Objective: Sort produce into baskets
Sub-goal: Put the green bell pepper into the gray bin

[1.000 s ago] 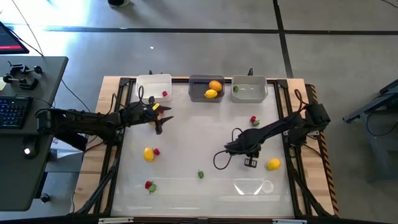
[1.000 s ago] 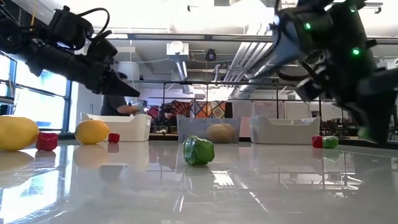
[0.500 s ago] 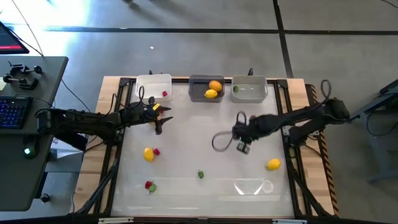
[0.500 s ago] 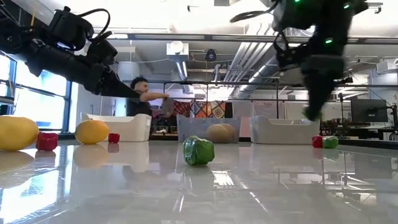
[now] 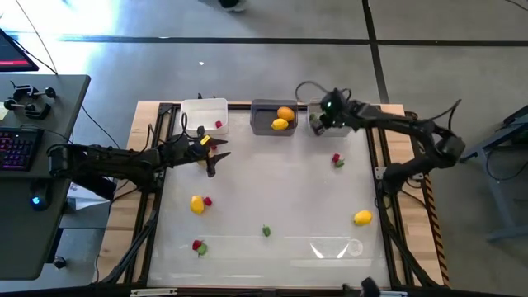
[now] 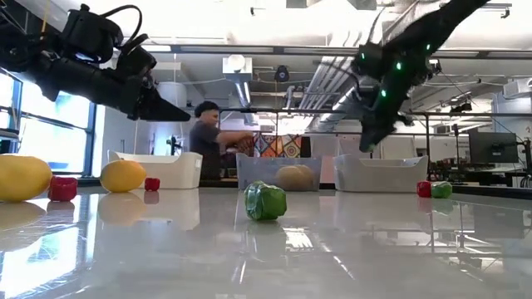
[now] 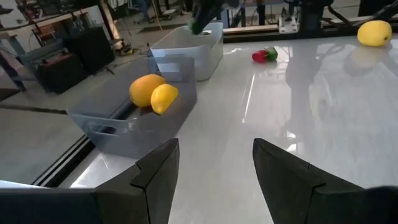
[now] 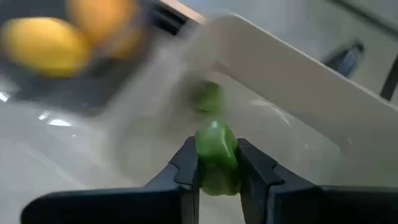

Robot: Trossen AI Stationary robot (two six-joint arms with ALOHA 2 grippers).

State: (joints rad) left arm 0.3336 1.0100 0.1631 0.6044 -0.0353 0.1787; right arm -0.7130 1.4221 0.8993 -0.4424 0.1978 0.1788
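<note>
From above, the right gripper (image 5: 320, 122) hangs over the light grey basket (image 5: 338, 125), which sits just beside the dark grey basket (image 5: 266, 124). That dark grey basket carries an orange (image 5: 285, 113) and a lemon (image 5: 280, 124); the white basket (image 5: 198, 110) on its other side holds a red bit (image 5: 219, 124). The left gripper (image 5: 212, 163) waits near the white basket.

Table level: a green pepper (image 6: 265, 201) stands in front of the dark grey basket.

Left wrist: fingers (image 7: 154, 180) apart, nothing between them.

Right wrist: fingers (image 8: 186, 167) clamped on a green piece (image 8: 216, 155) above the light grey basket, another green bit (image 8: 209, 98) already inside.
</note>
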